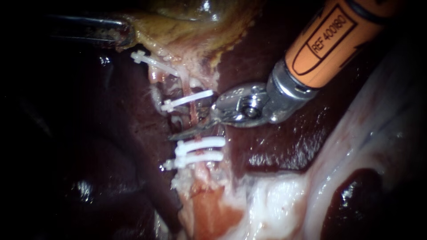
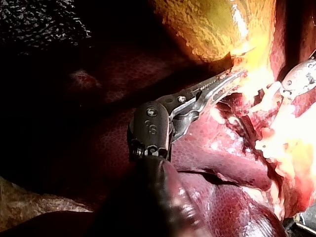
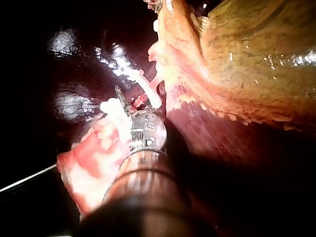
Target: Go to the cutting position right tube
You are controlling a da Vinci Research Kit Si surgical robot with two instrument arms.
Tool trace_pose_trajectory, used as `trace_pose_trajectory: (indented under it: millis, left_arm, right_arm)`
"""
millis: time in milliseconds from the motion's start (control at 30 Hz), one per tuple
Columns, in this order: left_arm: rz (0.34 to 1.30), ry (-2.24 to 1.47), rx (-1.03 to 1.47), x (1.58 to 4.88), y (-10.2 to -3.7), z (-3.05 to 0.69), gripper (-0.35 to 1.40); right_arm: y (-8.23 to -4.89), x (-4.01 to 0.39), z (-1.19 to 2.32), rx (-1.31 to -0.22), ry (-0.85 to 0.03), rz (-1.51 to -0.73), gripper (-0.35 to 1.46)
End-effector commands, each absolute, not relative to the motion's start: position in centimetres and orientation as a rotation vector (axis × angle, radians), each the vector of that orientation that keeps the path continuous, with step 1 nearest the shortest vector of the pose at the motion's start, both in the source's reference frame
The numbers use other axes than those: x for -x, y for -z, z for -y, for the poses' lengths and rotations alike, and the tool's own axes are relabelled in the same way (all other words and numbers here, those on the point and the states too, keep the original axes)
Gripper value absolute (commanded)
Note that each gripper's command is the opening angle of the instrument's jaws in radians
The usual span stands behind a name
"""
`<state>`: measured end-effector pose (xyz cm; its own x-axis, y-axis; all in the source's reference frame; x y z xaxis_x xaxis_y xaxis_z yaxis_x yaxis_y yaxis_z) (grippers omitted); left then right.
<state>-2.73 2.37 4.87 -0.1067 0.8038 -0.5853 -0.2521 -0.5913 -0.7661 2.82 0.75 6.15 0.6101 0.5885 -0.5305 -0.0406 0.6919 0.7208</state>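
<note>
Orange-sleeved right instrument (image 1: 192,130): enters from the upper right, steel wrist over the liver (image 1: 267,146), one thin blade lying across the tube (image 1: 192,113) with its tip just beyond it. Only this blade shows clearly, so I cannot tell whether the pincer is spread or pressed together. Tube: thin, pink, running down a pale strip of tissue below the gallbladder (image 1: 191,26), dark liver on both sides. White clips, four: top clip (image 1: 153,62), slanting, near the gallbladder's edge; second clip (image 1: 187,100), across the tube just above the blade; third clip (image 1: 200,144) and fourth clip (image 1: 195,159), close together, just below the blade. The blade meets the tube in the gap between the second clip and the third clip. Left instrument (image 1: 126,34): dark shaft from the left, serrated pincer pinching the gallbladder's yellow-brown edge; the left wrist view (image 2: 224,81) shows the same hold.
</note>
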Motion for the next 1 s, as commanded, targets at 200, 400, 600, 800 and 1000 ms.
trace_pose_trajectory:
  millis: [200,400,600,800,1000]
  left_arm:
    - [0.639,-1.792,1.412,2.73,-4.87,-2.37,-0.35]
    - [0.639,-1.792,1.412,2.73,-4.87,-2.37,-0.35]
    - [0.639,-1.792,1.412,2.73,-4.87,-2.37,-0.35]
    - [0.639,-1.792,1.412,2.73,-4.87,-2.37,-0.35]
    - [0.639,-1.792,1.412,2.73,-4.88,-2.37,-0.35]
  right_arm:
    - [-6.15,-2.93,-0.76,-0.731,-0.42,-0.907,1.31]
    - [-6.1,-2.98,-0.75,-0.807,-0.397,-0.996,1.33]
    - [-5.85,-3.02,-0.68,-0.904,-0.362,-1.063,1.3]
    - [-5.55,-3.07,-0.66,-0.996,-0.294,-1.103,1.28]
    - [-5.33,-3.11,-0.66,-1.022,-0.272,-1.13,1.26]
